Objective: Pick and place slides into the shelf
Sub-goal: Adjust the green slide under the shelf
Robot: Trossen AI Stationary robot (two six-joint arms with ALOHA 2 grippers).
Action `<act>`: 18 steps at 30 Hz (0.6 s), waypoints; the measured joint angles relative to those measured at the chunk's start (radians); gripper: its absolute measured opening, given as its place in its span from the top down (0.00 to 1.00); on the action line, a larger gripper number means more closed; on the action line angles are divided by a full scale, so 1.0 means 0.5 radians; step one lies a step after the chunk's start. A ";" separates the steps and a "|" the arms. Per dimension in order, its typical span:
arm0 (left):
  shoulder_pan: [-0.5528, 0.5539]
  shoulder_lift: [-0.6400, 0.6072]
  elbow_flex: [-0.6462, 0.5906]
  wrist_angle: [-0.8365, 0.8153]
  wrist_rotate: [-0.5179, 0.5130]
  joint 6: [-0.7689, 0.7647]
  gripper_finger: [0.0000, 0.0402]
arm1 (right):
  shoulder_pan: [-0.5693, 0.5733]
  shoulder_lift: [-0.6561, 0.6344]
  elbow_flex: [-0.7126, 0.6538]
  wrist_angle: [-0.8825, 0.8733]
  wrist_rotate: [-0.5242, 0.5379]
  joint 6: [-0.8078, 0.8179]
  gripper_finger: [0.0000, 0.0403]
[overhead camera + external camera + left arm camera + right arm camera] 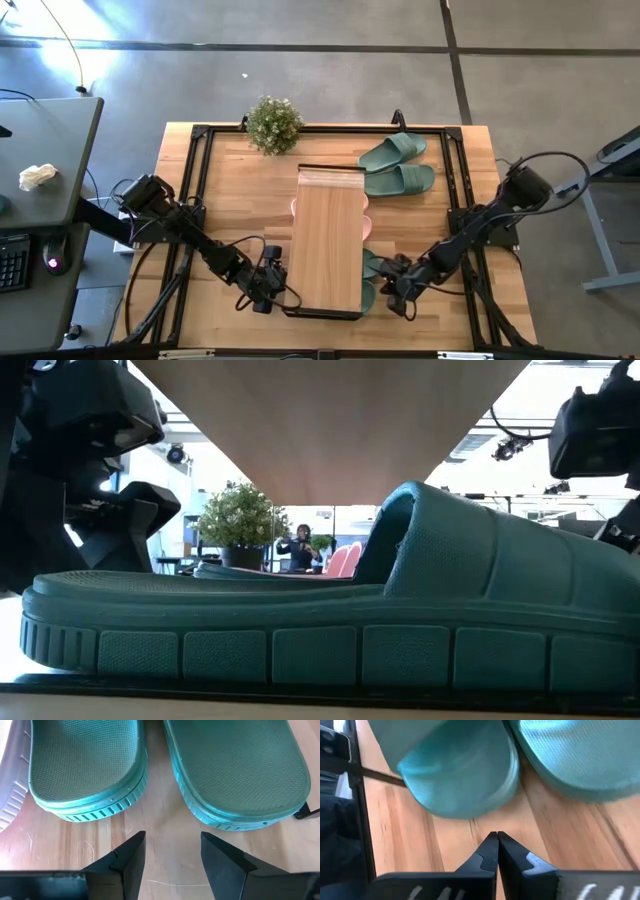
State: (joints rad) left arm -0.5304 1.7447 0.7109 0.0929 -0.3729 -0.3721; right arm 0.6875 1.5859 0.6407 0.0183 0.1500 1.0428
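Mostly, the shelf (328,242) hides its load: its long light plank top covers the green pair (369,283) beneath the near end, only slivers poking out at the right edge, and pink slides (366,226) show as thin rims at mid-length. A second green pair (398,166) lies open on the wooden table (230,200) by the shelf's far right corner. The rubber soles look finely dimpled, with ribbed edges. The left gripper (172,854) sits spread before the rounded heels (85,775); the right gripper (496,851) has its fingers pressed together, empty.
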 joint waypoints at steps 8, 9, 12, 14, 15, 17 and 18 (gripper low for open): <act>0.000 -0.002 0.000 -0.040 0.022 0.000 0.57 | 0.018 -0.219 0.000 -0.366 0.233 -0.009 1.00; 0.000 -0.002 0.000 -0.041 0.022 0.000 0.57 | 0.016 -0.253 0.000 -0.458 0.278 -0.007 1.00; 0.000 -0.002 0.000 -0.044 0.022 0.000 0.57 | -0.011 -0.329 0.000 -0.674 0.404 -0.009 1.00; -0.001 -0.003 0.000 -0.051 0.021 -0.001 0.57 | -0.044 -0.349 0.000 -0.728 0.429 -0.058 1.00; -0.001 -0.004 0.001 -0.058 0.020 -0.004 0.57 | -0.065 -0.348 0.000 -0.733 0.426 -0.095 1.00; -0.001 -0.005 0.001 -0.069 0.014 -0.006 0.57 | -0.111 -0.346 0.000 -0.726 0.416 -0.161 1.00; -0.001 -0.006 0.001 -0.074 0.013 -0.006 0.57 | -0.136 -0.340 0.000 -0.713 0.407 -0.186 1.00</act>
State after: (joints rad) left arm -0.5308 1.7417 0.7116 0.0560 -0.3664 -0.3752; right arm 0.6194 1.4159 0.6407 -0.3381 0.3535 0.9496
